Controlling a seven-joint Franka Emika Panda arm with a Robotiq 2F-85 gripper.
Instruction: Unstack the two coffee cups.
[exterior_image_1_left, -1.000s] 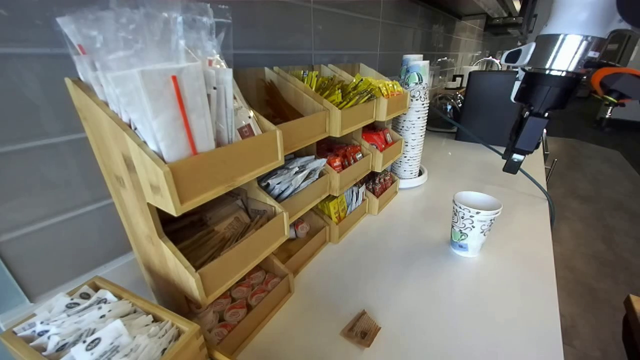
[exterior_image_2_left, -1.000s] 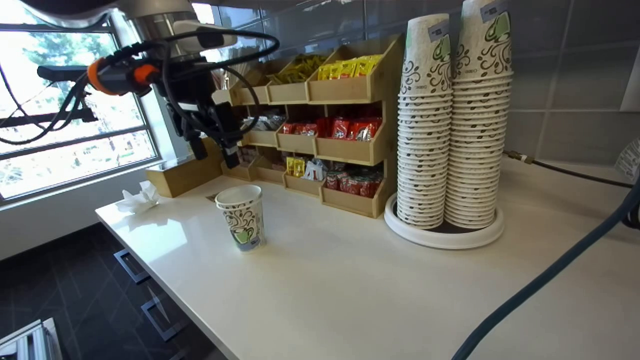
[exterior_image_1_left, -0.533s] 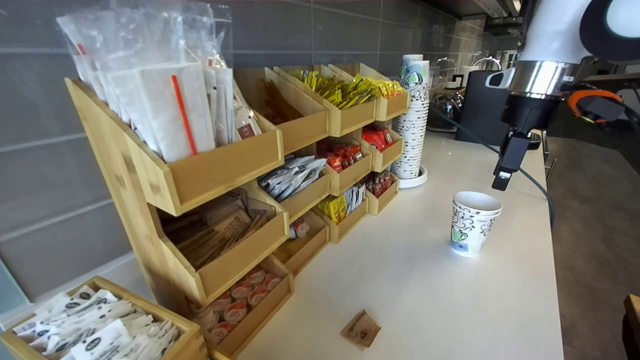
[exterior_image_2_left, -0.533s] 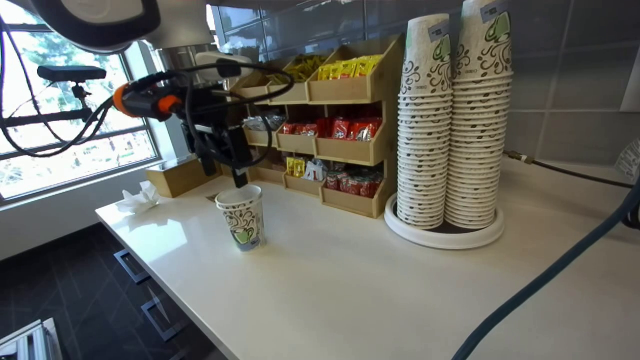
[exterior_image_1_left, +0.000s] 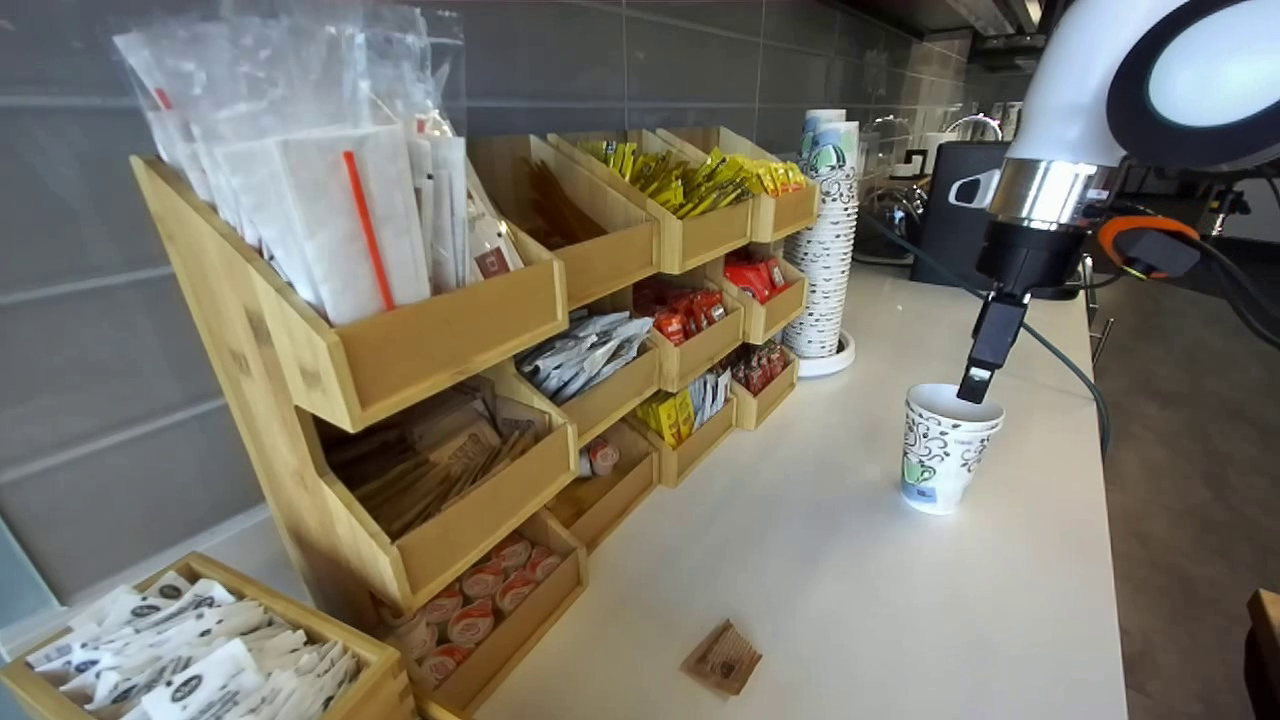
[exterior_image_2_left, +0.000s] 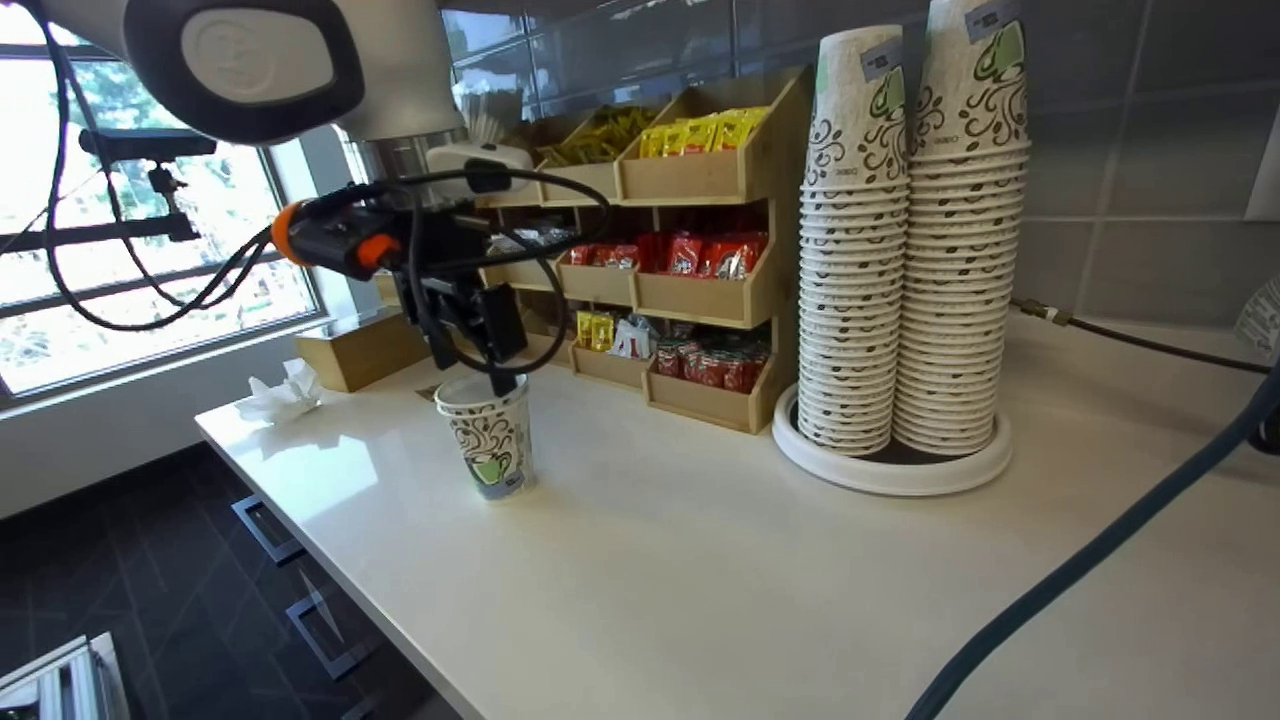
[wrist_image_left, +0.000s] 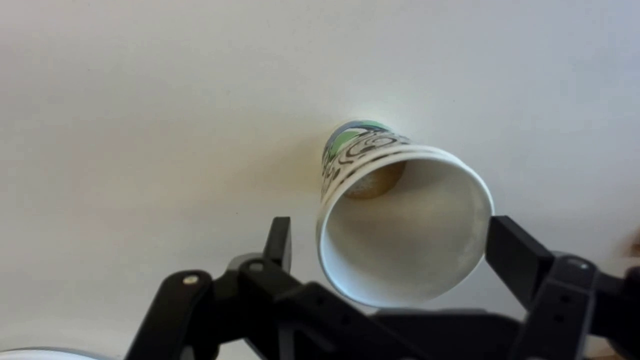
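Wooden rack (exterior_image_2_left: 690, 297) and tall cup columns (exterior_image_2_left: 853, 300) stand well apart from the gripper (wrist_image_left: 391, 242). Nested coffee cups (exterior_image_1_left: 938, 468) upright beneath it; fingers (wrist_image_left: 519, 259) spread wide about the rim, contact unclear.

White casing (exterior_image_1_left: 1080, 95) is being banded by a silver collar (exterior_image_1_left: 1052, 192); below the collar, a black pincer (wrist_image_left: 389, 230) is being dotted with screws (wrist_image_left: 190, 280); near the collar, orange-trimmed housing (exterior_image_2_left: 335, 241) is being trailed by cables (exterior_image_2_left: 570, 184).
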